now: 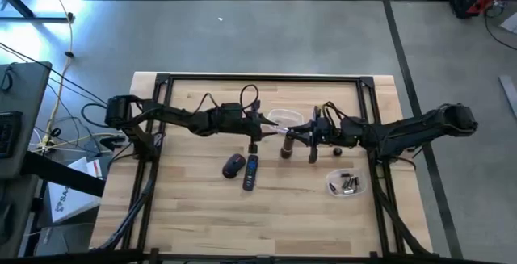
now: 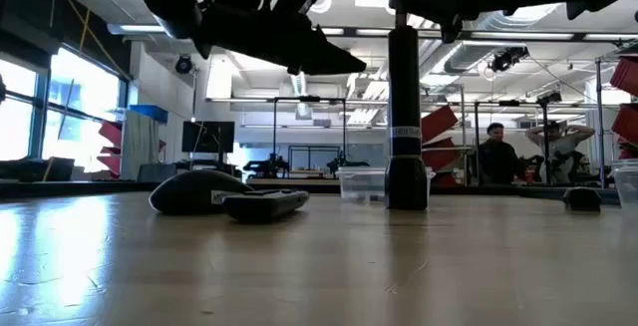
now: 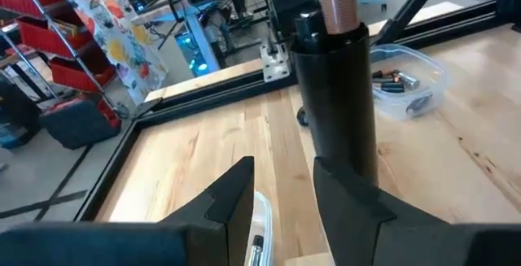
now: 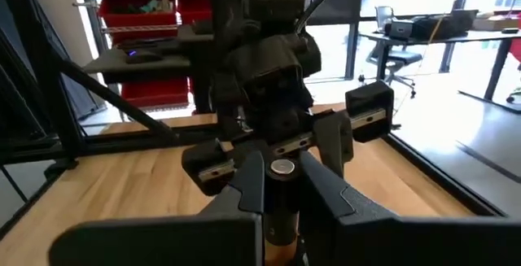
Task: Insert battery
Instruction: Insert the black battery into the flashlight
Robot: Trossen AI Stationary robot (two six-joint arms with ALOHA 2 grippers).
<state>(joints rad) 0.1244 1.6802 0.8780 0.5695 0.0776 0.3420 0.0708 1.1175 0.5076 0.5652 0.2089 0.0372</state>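
A black flashlight (image 2: 407, 117) stands upright on the table, its wider end down. My right gripper (image 4: 281, 162) is shut on a battery standing in its open top, and the battery's silver round face (image 4: 281, 167) shows. My left gripper (image 3: 281, 180) hangs open above the table just left of the flashlight (image 3: 335, 95), and in the low view its fingers are apart from it. Loose batteries lie in a clear tub (image 1: 347, 185) at the near right. A small pale thing (image 3: 259, 233) shows below the left fingers; what it is I cannot tell. My right gripper pinches the battery sticking up out of the flashlight's open top (image 4: 281, 186) between its two fingers. The fingers (image 4: 244, 176) come from the table's right, slanting down, and are at the battery, above the tube. The flashlight stands upright with its wide end (image 2: 407, 188) on the table.
A black mouse (image 1: 233, 165) and a dark remote (image 1: 251, 172) lie near the table's middle, in front of the left gripper. A clear box (image 1: 283, 118) sits behind the grippers. A small black piece (image 2: 581, 198) lies to the right. A person (image 2: 495, 157) is in the room beyond.
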